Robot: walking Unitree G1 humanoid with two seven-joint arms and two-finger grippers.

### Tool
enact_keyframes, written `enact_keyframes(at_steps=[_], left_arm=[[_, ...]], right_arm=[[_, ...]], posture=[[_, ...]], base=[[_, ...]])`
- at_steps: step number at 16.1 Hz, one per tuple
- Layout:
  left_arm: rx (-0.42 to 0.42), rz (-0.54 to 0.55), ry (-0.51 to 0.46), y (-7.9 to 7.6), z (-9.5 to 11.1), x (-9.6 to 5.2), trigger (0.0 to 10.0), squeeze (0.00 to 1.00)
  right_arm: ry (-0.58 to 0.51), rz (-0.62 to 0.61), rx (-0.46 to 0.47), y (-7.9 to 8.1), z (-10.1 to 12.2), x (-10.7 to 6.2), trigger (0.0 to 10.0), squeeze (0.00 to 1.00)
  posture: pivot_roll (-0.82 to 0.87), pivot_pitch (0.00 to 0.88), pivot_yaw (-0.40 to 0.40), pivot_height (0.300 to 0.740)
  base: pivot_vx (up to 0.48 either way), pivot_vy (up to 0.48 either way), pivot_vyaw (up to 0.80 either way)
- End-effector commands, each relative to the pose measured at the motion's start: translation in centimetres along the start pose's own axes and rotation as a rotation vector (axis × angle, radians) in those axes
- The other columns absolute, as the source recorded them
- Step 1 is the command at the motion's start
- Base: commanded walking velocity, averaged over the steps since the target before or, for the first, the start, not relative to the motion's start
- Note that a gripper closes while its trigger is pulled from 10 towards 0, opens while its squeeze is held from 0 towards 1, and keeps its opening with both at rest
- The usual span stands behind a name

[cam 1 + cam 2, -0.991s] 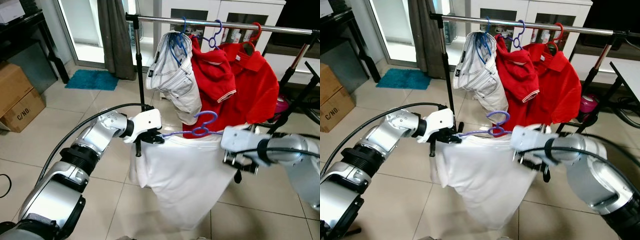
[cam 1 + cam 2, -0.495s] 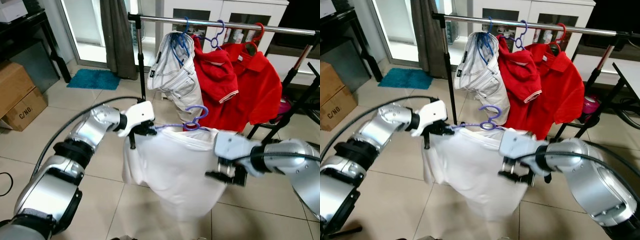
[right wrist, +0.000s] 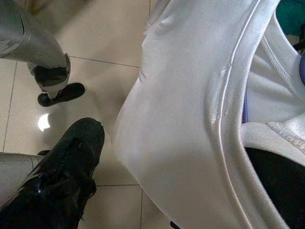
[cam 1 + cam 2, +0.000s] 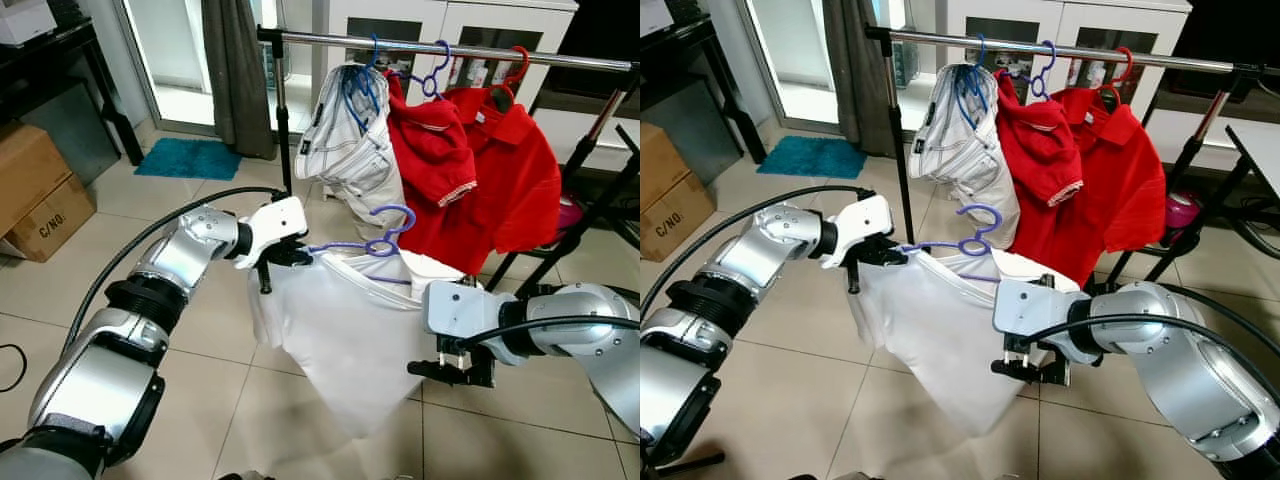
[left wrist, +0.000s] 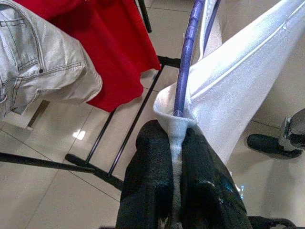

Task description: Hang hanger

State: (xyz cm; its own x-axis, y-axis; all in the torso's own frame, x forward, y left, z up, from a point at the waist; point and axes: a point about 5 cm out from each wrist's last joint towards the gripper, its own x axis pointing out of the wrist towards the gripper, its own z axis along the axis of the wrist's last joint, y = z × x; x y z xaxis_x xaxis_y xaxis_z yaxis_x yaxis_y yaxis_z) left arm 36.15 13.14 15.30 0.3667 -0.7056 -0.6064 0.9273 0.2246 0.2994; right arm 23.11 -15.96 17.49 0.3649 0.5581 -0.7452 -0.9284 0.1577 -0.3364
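Observation:
A purple hanger [image 4: 372,240] carries a white shirt [image 4: 330,340] in front of the clothes rail [image 4: 480,50], below the rail's height. My left gripper [image 4: 290,255] is shut on the hanger's left end together with the shirt's shoulder; the left wrist view shows the black fingers [image 5: 152,157] pinching white fabric under the purple bar [image 5: 186,62]. My right gripper [image 4: 455,370] sits lower, under the shirt's right side, its fingers [image 3: 71,152] spread wide open with the cloth [image 3: 190,119] draped between them.
On the rail hang white denim shorts [image 4: 350,160] and two red polo shirts [image 4: 500,170] on coloured hangers. The rack's black upright [image 4: 281,120] stands just behind my left gripper. Cardboard boxes [image 4: 35,190] and a blue mat [image 4: 190,158] lie to the left.
My right gripper has shifted level and the shirt's right side has sagged over it. The hanger now tilts up toward its hook. My left gripper stays shut on its end.

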Motion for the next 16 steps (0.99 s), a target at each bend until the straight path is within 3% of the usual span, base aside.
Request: enact_keyframes(at_steps=[1,16], left_arm=[[0.012,0.050,-0.019,0.97,0.97,-0.54,0.0,0.00],[0.008,0.059,-0.025,1.13,1.10,-0.52,0.0,0.00]], right_arm=[[-0.019,0.027,-0.029,0.42,0.46,0.03,10.0,0.00],[-0.026,0.046,-0.037,0.73,0.43,0.02,10.0,0.00]], posture=[[-0.26,0.000,0.031,0.740],[-0.26,0.000,0.031,0.740]], base=[[0.000,0.000,0.00],[0.000,0.000,0.00]])
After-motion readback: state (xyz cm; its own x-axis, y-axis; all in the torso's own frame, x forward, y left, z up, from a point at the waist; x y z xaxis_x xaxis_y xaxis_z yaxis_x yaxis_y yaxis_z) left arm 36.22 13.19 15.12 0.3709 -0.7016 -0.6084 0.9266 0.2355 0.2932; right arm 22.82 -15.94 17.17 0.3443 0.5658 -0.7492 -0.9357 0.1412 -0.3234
